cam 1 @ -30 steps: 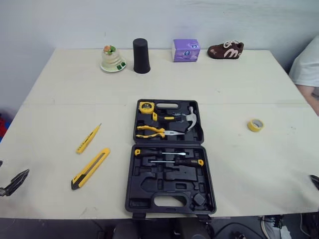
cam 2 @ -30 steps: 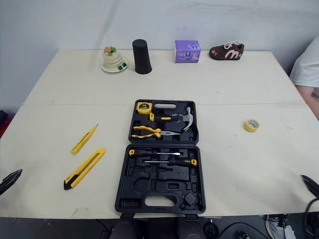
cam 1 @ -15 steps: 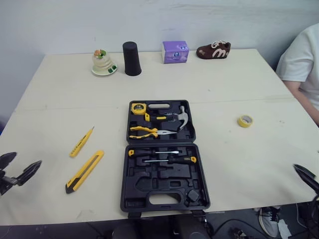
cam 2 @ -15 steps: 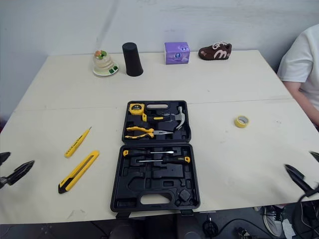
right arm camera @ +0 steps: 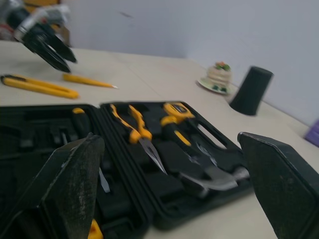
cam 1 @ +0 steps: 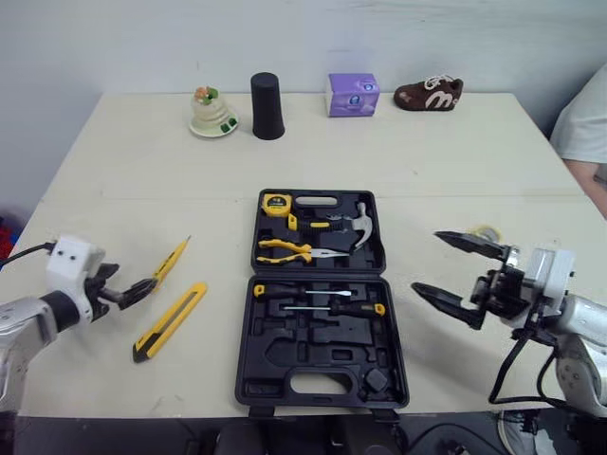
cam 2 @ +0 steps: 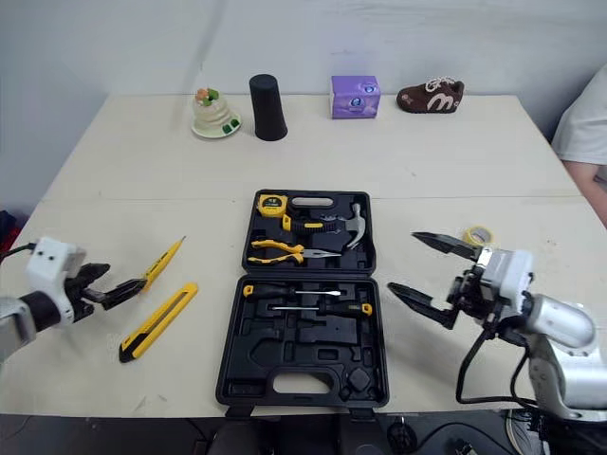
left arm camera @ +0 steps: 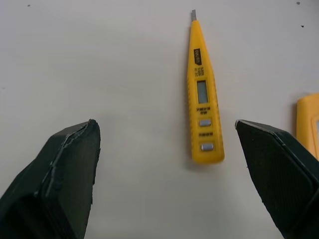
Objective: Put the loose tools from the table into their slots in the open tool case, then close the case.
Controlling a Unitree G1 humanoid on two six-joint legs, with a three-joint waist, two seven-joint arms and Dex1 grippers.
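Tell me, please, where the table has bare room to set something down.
Free: the wide band between the black cup, the purple box and the tool case. Crowded: left of the case, with tester pen, utility knife and left gripper; right of it, right gripper and tape roll.

Tool case [cam 1: 285, 355] sits open mid-frame on the table [cam 1: 142, 180]. Hammer [cam 1: 360, 223], pliers [cam 1: 289, 250] and tape measure [cam 1: 277, 202] are in its upper half, screwdrivers [cam 1: 356, 308] in the lower. Tester pen [cam 1: 169, 263] and utility knife [cam 1: 171, 320] lie left of it. Tape roll [cam 2: 477, 234] is off to the right. Figurine [cam 1: 212, 112], cup [cam 1: 267, 106], box [cam 1: 352, 95] and shoe [cam 1: 429, 93] line the top.
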